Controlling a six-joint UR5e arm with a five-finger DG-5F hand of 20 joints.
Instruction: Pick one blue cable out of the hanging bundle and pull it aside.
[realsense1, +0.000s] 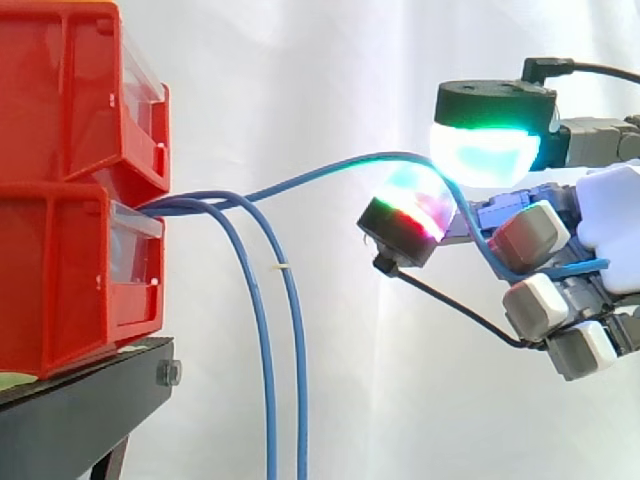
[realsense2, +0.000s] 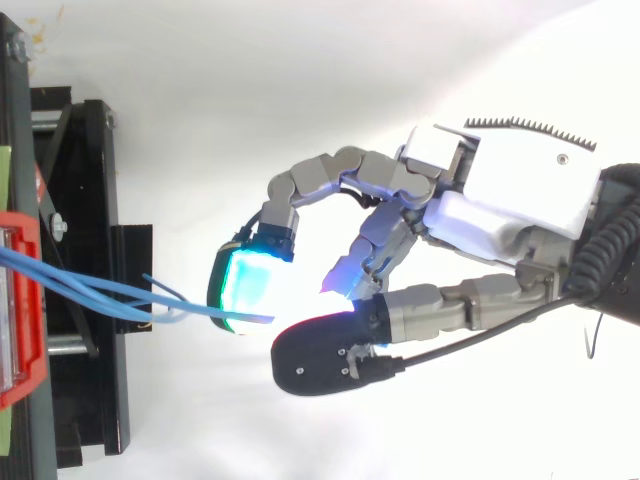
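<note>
— Where's the cable?
— One thin blue cable (realsense1: 310, 173) runs from the left-centre of the side view, arching up toward the right, well apart from the rest.

— Is it held?
— Yes. The hand (realsense2: 500, 215), at the right, has its fingers curled and pinches it between two glowing pads (realsense1: 485, 155), green-cyan above and red-tinged below.

— How many cables?
— Three: that one, plus two hanging cables (realsense1: 297, 350) dropping to the bottom edge.

— And around them?
— Two stacked red bins (realsense1: 60, 180) at left on a black stand (realsense1: 80, 410), with a white curtain (realsense1: 330, 80) behind. All three cables emerge at the lower bin's front.
</note>
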